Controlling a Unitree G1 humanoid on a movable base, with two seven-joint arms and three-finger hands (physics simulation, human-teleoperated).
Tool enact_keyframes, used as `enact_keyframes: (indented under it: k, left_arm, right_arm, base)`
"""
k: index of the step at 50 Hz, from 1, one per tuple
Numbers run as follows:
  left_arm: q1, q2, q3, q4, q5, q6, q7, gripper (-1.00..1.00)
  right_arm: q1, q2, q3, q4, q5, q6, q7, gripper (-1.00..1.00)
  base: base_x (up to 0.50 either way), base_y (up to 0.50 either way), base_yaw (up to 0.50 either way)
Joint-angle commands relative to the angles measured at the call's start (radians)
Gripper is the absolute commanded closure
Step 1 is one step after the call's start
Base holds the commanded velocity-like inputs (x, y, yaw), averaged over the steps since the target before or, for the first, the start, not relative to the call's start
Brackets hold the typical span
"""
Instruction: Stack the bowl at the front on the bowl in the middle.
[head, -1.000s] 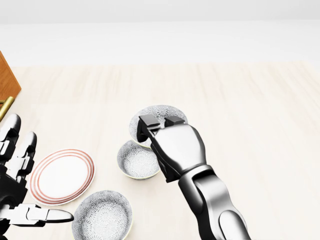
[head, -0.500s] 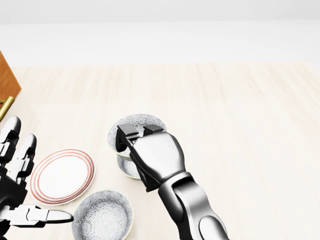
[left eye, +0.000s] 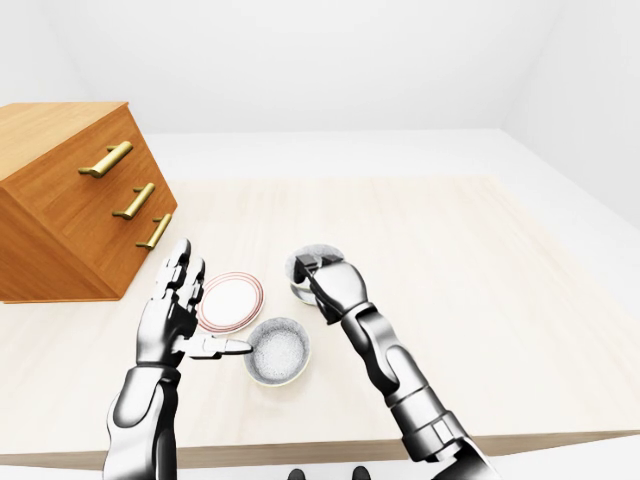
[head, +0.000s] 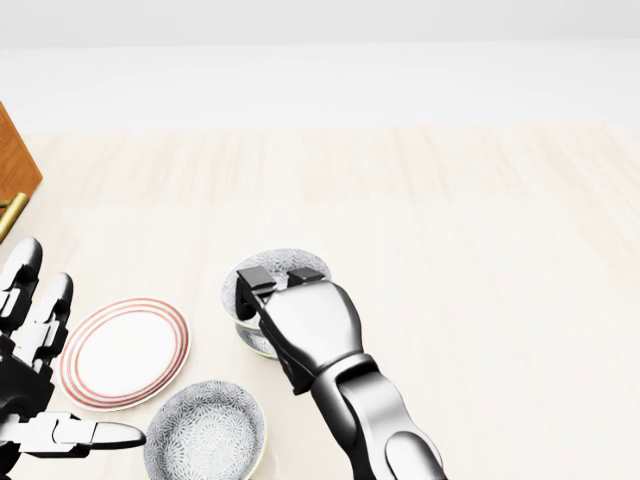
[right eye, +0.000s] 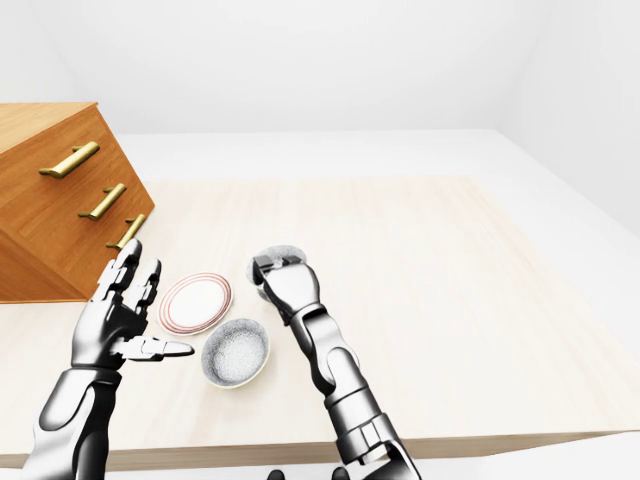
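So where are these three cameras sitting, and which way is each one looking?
Head view: on the head, tilted down at the table; right hand over the stacked bowls, left hand at the edge.
Left-eye view: on the head, wider; both arms, wooden drawer chest.
Right-eye view: nearly the same, shifted slightly.
All share the striped plate and lone bowl.

Right robot hand (right eye: 272, 268) grips a patterned bowl (right eye: 283, 256) (left robot hand (right eye: 118, 312) spread).
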Motion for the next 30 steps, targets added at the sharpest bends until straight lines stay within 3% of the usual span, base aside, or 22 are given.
enact_keyframes:
  k: [1, 14, 30]
  left_arm:
    - [-0.002, 0.001, 0.002, 0.016, 0.000, 0.000, -0.002, -1.00]
    - [0.001, 0.002, 0.001, 0.020, -0.001, 0.000, 0.000, -1.00]
    - [0.003, 0.003, 0.010, 0.023, -0.002, 0.000, -0.005, -1.00]
  right_arm:
    - [-0.028, -0.006, -0.010, 0.072, 0.007, 0.000, -0.056, 1.00]
    - [-0.032, -0.008, -0.016, 0.085, 0.007, 0.000, -0.048, 1.00]
    - [-0.092, -0.011, -0.029, 0.243, 0.010, 0.000, -0.120, 1.00]
  base:
    - [0.00, 0.00, 0.00]
    - [0.00, 0.00, 0.00]
    - [0.00, 0.00, 0.00]
